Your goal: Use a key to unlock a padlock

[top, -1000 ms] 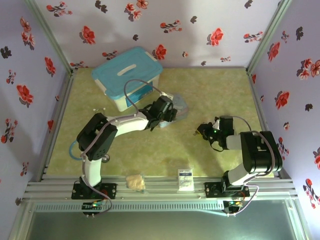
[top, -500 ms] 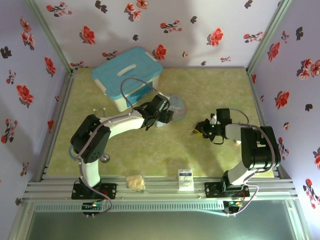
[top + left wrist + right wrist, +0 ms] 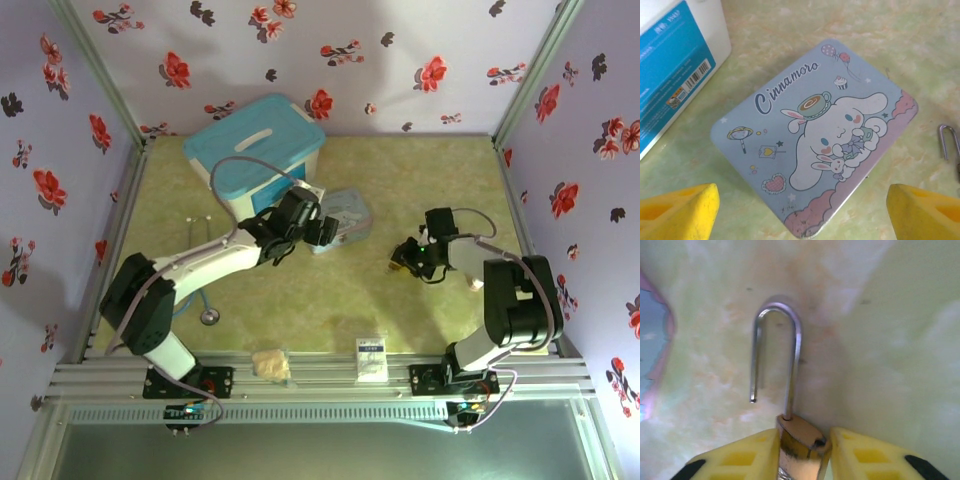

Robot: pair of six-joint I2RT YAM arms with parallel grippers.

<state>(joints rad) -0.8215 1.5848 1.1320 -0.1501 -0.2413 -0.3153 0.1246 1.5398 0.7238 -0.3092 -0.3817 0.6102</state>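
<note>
The right gripper (image 3: 805, 434) stands narrow, its two yellow fingers (image 3: 752, 455) set against either side of the padlock (image 3: 798, 450), so it has the brass body pinched; how firmly, the wrist view cannot say. The padlock's long axis runs straight out from that gripper: body in at the fingers, silvery shackle (image 3: 790, 355) pointing away over the green table (image 3: 880, 340). One leg of the shackle sits in the body, while the shorter leg ends free in the air, clear of it, so the lock looks to be sprung already. From above, the padlock lies at the tip of the right gripper, right of middle on the table, its shackle end towards the cartoon tin (image 3: 815, 135). The left gripper (image 3: 800, 210) is spread wide and holds nothing; it hangs over the tin, beside the white and blue box (image 3: 670, 75), and sees the shackle cut off at its right edge. The right arm is plainly the nearer one, and any next move hangs on its hold of the body. The key I cannot make out: the keyhole end is buried between the fingers, and a dark sliver below the shackle in the left wrist view is cropped too far to name.
</note>
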